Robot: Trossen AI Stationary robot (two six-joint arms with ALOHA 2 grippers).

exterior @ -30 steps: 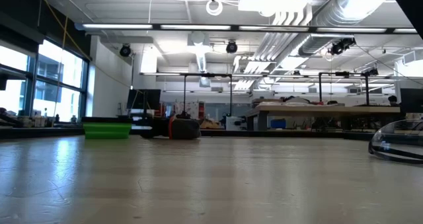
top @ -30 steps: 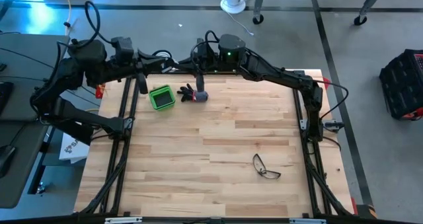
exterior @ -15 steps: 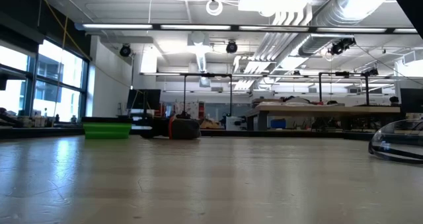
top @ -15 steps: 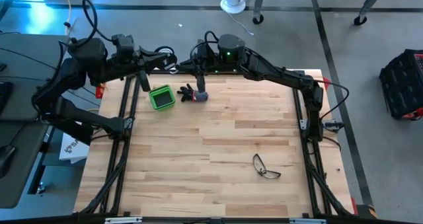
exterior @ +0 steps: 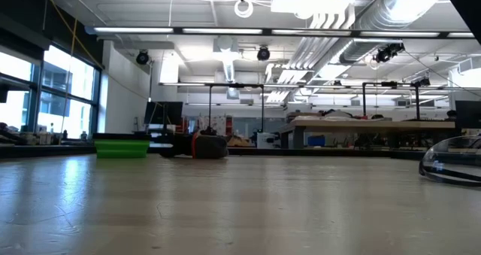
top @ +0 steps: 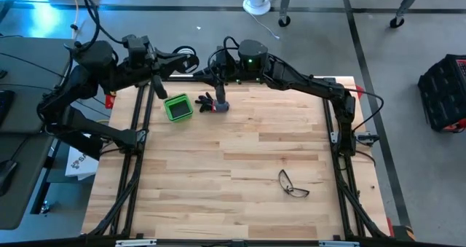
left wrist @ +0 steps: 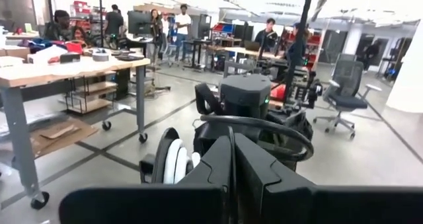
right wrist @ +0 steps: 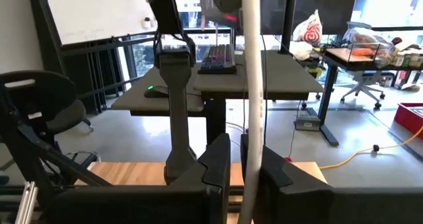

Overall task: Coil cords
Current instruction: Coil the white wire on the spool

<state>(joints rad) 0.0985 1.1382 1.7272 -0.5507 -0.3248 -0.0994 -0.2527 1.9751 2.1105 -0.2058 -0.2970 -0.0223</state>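
Watching the thin white flexible cord (right wrist: 251,85) pass through the right gripper (right wrist: 238,161) at the desk's (top: 240,152) far edge — pinched or loose, I cannot tell — I fear it slipping out and unwinding from the small round black reel (left wrist: 168,163) just beyond the closed left gripper (left wrist: 232,164).

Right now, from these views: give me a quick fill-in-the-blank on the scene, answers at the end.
1. The small box on the table is ___ in colour.
2. The glasses lie on the ___ arm's side of the table.
3. The left gripper is ___, with part of the black cord bundle between its jaws.
4. The cord hanging before the right wrist camera is ___ in colour.

Answers: green; right; shut; white
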